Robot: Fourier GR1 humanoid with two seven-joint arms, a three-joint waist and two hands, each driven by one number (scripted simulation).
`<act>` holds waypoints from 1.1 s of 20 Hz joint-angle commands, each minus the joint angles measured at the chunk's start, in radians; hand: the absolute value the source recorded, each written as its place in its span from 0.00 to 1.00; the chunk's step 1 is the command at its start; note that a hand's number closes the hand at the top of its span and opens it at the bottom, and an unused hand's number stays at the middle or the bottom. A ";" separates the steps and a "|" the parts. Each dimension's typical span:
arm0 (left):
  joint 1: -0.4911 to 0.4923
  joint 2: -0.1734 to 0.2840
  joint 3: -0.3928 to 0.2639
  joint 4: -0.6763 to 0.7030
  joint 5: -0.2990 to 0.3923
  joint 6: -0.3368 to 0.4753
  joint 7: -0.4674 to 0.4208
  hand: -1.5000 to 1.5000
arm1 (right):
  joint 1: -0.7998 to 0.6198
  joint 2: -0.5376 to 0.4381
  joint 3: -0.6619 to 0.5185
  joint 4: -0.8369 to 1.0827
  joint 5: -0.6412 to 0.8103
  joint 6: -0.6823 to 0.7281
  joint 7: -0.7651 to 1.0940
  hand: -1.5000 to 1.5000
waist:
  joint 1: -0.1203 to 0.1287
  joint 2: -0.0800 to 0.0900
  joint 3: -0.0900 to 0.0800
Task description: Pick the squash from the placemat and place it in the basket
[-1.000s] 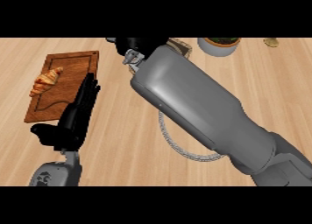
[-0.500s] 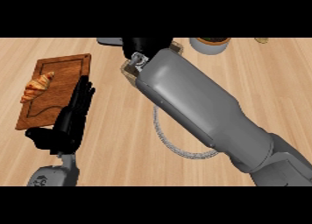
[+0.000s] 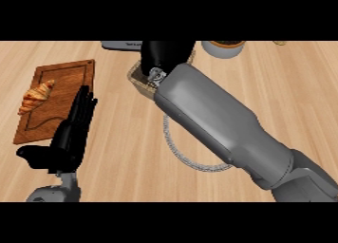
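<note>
Pale wood counter (image 3: 284, 95) carries everything here. The right hand (image 3: 163, 54) is stretched to the counter's far edge, over the basket (image 3: 138, 80), of which only a woven corner shows beside the grey forearm. Whether that hand's fingers are curled or straight I cannot tell; the hand looks like a dark mass seen from behind. The squash is not visible anywhere (it may be hidden in the hand or already down in the basket, but neither can be confirmed). The placemat (image 3: 173, 152) shows only as a pale rim curving out from under the forearm, with no squash on the part in view.

The left hand (image 3: 70, 133) rests near the counter's left edge, fingers straight and together, holding nothing, lying partly over a wooden board (image 3: 60, 80) that carries 1 croissant (image 3: 37, 96).

Judging by this, the pick seems done and the placing is at or near its end; release and withdrawal of the arm likely remain.
</note>
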 commanded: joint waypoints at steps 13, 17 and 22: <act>0.021 0.025 0.028 -0.006 -0.003 0.000 -0.009 0.50 | 0.141 0.014 -0.008 -0.025 0.063 -0.177 0.245 1.00 | -0.033 0.002 0.001; 0.021 0.008 0.029 -0.018 0.011 0.009 0.007 0.50 | 0.199 0.014 -0.009 -0.063 0.044 -0.185 0.245 0.00 | -0.024 0.000 0.002; 0.039 0.008 0.011 -0.037 0.004 0.002 0.012 0.50 | 0.240 0.014 0.032 -0.088 0.070 -0.225 0.245 0.00 | -0.026 0.002 0.002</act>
